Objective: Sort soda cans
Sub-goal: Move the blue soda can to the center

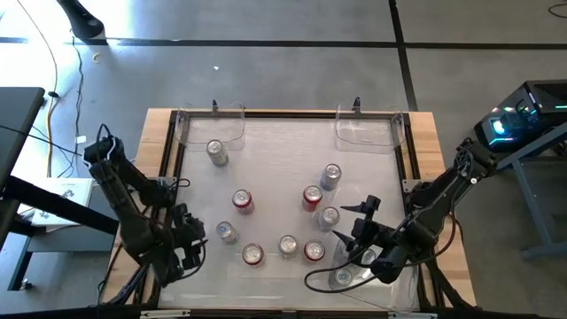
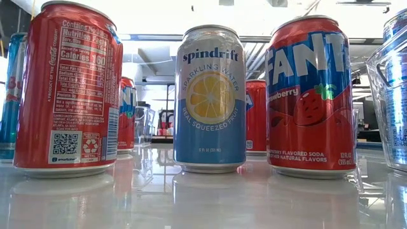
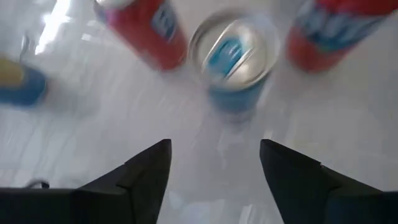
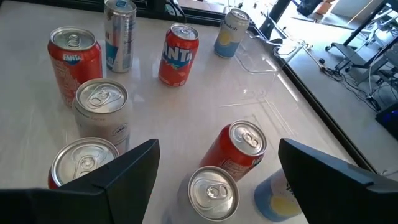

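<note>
Several soda cans stand upright on the white table top, red ones [image 1: 243,201] [image 1: 312,197] and silver or blue ones [image 1: 288,245] [image 1: 217,152]. My left gripper [image 1: 195,245] [image 3: 214,168] is open near the table's near left corner. It points at a blue can with a silver top [image 3: 235,56] [image 1: 227,232] and is clear of it. My right gripper [image 1: 354,224] [image 4: 217,174] is open at the near right, above and behind a silver-topped can [image 4: 212,191] and a red can [image 4: 239,149], touching neither.
Two clear plastic bins [image 1: 213,126] [image 1: 365,131] stand at the table's far edge. Another can [image 1: 341,277] stands under my right arm near the front edge. In the low view, a red Fanta can [image 2: 68,89], a Spindrift can [image 2: 210,98] and another Fanta can [image 2: 310,95] stand close by.
</note>
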